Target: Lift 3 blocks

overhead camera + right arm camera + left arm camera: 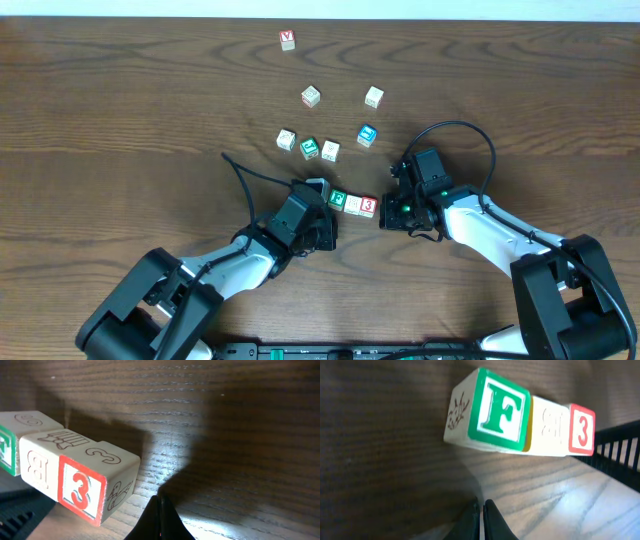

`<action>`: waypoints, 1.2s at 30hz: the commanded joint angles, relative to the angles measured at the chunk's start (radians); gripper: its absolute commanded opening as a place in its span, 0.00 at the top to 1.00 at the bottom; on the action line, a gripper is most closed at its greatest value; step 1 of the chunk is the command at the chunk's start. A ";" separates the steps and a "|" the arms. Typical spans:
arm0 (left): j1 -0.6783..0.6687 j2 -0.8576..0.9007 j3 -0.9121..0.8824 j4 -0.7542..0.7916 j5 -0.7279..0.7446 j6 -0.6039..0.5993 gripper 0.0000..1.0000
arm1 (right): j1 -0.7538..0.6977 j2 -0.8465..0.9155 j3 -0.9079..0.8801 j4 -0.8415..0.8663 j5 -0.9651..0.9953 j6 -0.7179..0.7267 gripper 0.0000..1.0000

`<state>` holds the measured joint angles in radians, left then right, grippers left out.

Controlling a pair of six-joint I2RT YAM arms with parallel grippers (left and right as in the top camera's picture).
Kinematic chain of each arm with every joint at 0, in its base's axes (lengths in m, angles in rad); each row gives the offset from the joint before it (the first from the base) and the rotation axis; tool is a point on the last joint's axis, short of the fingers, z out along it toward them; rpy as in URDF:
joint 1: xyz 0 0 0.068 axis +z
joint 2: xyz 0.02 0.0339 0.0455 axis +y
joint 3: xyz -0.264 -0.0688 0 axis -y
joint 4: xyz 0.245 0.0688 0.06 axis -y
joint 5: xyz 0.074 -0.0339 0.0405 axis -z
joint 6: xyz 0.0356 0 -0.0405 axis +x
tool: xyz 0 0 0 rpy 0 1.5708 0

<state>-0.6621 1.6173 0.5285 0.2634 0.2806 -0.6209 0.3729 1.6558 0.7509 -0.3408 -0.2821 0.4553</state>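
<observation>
Shut and empty, left gripper (481, 512) and right gripper (160, 512) flanked the touching row: green "F" block (500, 407), pale block (549, 425), red "3" block (581, 430). Lift apparently not yet done.

You see three small wooden cubes standing in one straight row, side against side, in the near middle part of the table (120, 110): the green block (500, 410) at the left end, the pale block (549, 427) in the middle and the red block (582, 430) at the right end. The green block shows a green border around a white face with a green "F", and its bare side carries a small line drawing. The pale block has only faint carved marks, one like a "B", and the red block shows a red "3" in a red border; the row rests on the table.
</observation>
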 commanded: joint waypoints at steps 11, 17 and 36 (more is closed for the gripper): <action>0.174 0.035 -0.034 -0.202 0.014 -0.050 0.92 | 0.008 0.031 -0.026 -0.034 0.120 0.091 0.99; 0.241 0.036 -0.015 -0.120 0.184 0.136 0.92 | 0.008 0.031 -0.026 -0.037 0.114 0.122 0.99; 0.253 0.036 0.130 -0.106 0.119 0.255 0.92 | 0.008 0.031 -0.025 0.002 -0.026 0.190 0.99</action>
<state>-0.4149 1.6421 0.6422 0.1493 0.4385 -0.3977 0.3725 1.6577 0.7502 -0.3355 -0.3157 0.6434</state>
